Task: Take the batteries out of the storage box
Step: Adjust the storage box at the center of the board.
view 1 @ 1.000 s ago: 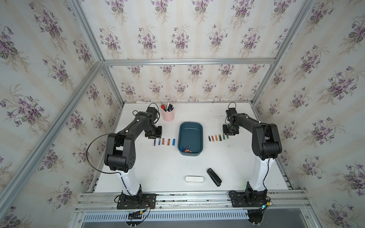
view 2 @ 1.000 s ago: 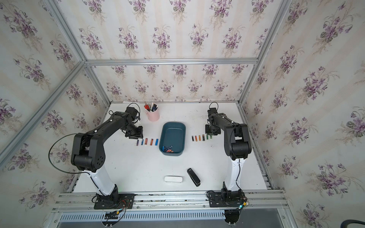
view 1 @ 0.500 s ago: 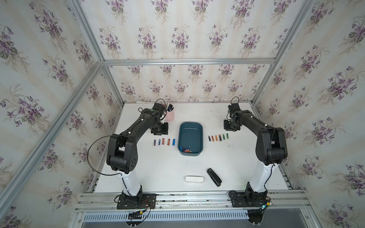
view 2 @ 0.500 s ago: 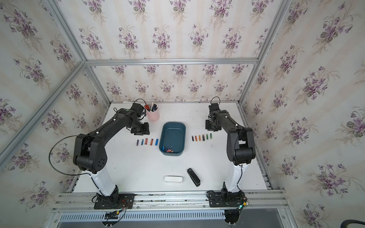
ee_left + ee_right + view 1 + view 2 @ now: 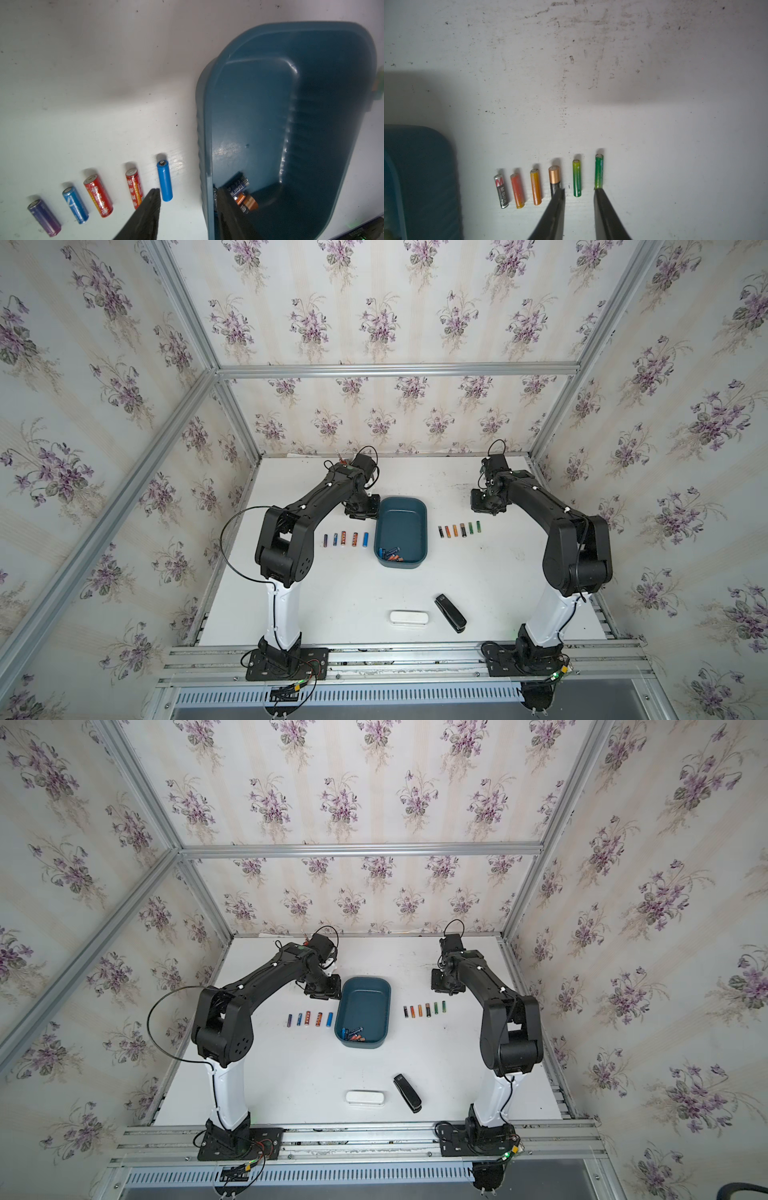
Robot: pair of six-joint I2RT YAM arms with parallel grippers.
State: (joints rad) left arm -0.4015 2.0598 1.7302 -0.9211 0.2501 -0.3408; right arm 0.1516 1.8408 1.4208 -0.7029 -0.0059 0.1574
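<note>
Eleven batteries (image 5: 366,539) lie out on the table (image 5: 332,597) - five left of the storage box (image 5: 409,506), six right. A handful is left in its near corner. My left gripper (image 5: 187,192) at the rim and my right gripper (image 5: 579,190) over the right row - both parted, empty.

And we're looking at the storage box (image 5: 403,522), dark teal all over! One battery row (image 5: 98,195) gives us purple, blue, red, red, blue; another battery row (image 5: 536,187) black-and-silver, orange, amber, copper-and-black, green, green. Wallpaper (image 5: 374,323): cream stripes, purple flower sprays.
</note>
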